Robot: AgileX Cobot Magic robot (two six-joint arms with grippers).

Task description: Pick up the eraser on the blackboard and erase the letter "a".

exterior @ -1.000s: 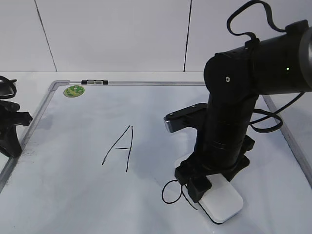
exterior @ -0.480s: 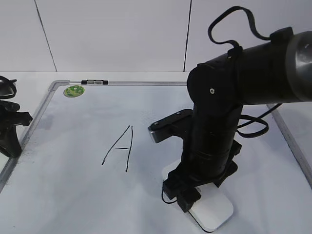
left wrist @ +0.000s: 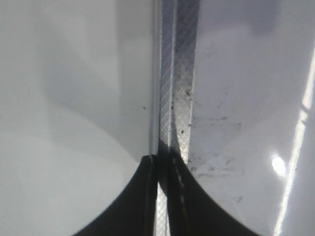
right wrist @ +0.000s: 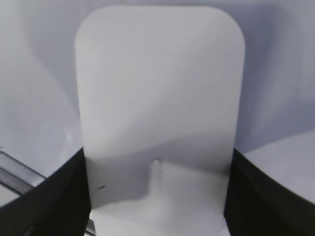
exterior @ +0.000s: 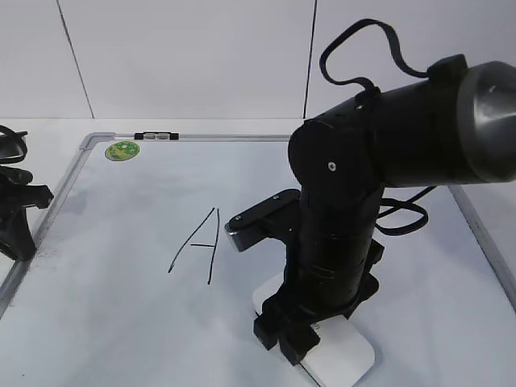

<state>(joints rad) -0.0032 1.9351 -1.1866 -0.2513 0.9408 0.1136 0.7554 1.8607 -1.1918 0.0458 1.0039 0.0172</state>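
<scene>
Right gripper (exterior: pixel 300 339) is clamping the eraser (exterior: pixel 343 355) across its width, jaws flanking both long sides and touching them, pressing it flat on the blackboard (exterior: pixel 121 242) near the front edge, right of centre. The letter "a" is not showing in any current view; probably it is under the eraser or behind the arm, hard to tell. The capital "A" (exterior: pixel 197 246) is sitting to the left of the gripper, clear of the eraser.

Doing the wipe well, as I judge it: keeping the felt face flat and pressed evenly, keeping the strokes short and over the small letter only, and staying off the capital "A". Squeeze should be holding firm so the block is not twisting between the jaws.

Left gripper (left wrist: pixel 162 196) is sitting with its jaws together on the grey frame (left wrist: pixel 174 98) at the board's left edge, holding the board steady.

Right wrist view is showing both jaws in contact with the eraser's sides, which the exterior view is hiding behind the arm. Exterior view is giving the eraser's spot relative to the "A" and the green sticker (exterior: pixel 122 149) at the far left corner.
</scene>
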